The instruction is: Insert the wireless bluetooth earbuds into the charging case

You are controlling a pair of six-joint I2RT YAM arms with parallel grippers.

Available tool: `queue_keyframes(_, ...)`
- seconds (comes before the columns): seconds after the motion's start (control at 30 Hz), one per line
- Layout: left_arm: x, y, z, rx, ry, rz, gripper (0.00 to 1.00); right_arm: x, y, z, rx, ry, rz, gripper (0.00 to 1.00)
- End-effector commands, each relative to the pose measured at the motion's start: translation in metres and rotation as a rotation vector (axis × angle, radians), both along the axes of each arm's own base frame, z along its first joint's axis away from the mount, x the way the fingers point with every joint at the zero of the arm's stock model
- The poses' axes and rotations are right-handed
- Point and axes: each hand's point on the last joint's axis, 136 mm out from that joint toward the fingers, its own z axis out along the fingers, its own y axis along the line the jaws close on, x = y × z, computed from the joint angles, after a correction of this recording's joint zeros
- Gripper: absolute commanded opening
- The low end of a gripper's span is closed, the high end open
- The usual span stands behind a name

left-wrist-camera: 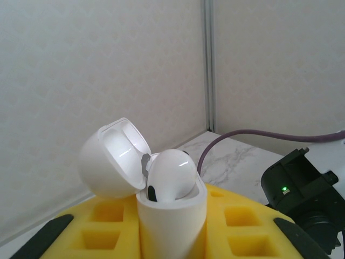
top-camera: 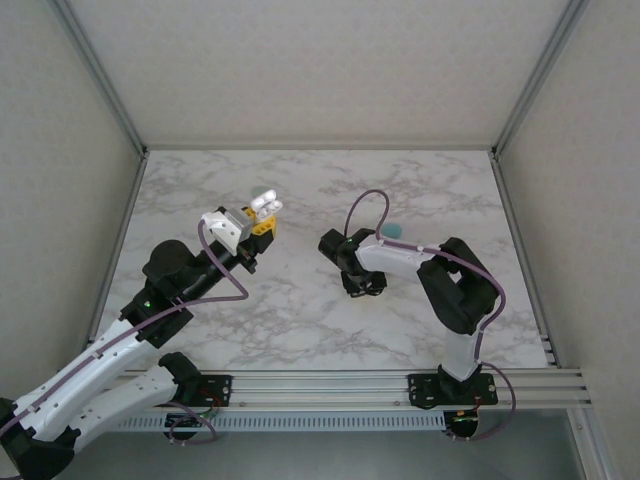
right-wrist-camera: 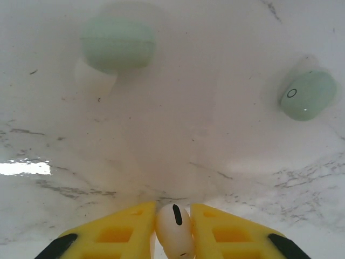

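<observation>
Left claw (top-camera: 260,224): closed on the lower body of the white charging case (left-wrist-camera: 172,216), which it carries clear of the counter (top-camera: 300,310). The lid (left-wrist-camera: 113,156) stands open above the claw, tipped back to its left, so the wells can be reached from above. 1 seated white earbud (left-wrist-camera: 170,172) occupies the case; the well beside it cannot be seen. Right claw (right-wrist-camera: 172,215): almost fully closed, pinching the held white earbud (right-wrist-camera: 174,235) between its tips, low over the counter; whether the bud touches the surface cannot be told. So small and smooth a part calls for this narrow grip, and slip is judged a risk. Ahead of this claw, loose on the counter and well apart, lie the right-hand mint case (right-wrist-camera: 307,96) and the left-hand mint case (right-wrist-camera: 118,43), the latter farther off and blurred. Judgement: the held bud is the case's missing partner, and the case is presented open to receive it.
</observation>
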Motion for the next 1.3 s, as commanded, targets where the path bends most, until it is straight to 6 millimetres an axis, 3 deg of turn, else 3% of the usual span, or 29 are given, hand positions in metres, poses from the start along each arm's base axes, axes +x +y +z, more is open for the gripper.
queue_keyframes(0.0,-0.008,0.001,0.023,-0.05,-0.043,-0.021,0.06,-0.003,0.001,0.006,-0.001,-0.014,-0.032,0.24)
queue_keyframes(0.17,-0.008,0.001,0.023,-0.053,-0.042,-0.021,0.06,-0.009,0.009,0.009,0.029,0.003,-0.025,0.29)
queue_keyframes(0.77,-0.004,-0.005,0.019,-0.049,-0.027,-0.033,0.06,-0.02,0.046,0.019,0.108,0.053,0.033,0.32)
queue_keyframes(1.0,-0.004,-0.003,0.018,-0.046,-0.027,-0.026,0.06,-0.027,0.042,0.02,0.095,0.054,0.03,0.3)
queue_keyframes(1.17,-0.004,-0.005,0.018,-0.046,-0.027,-0.032,0.06,-0.012,0.035,0.044,0.099,-0.037,0.084,0.33)
queue_keyframes(1.27,-0.004,-0.006,0.017,-0.044,-0.024,-0.036,0.06,-0.005,0.035,0.042,0.165,-0.02,0.113,0.4)
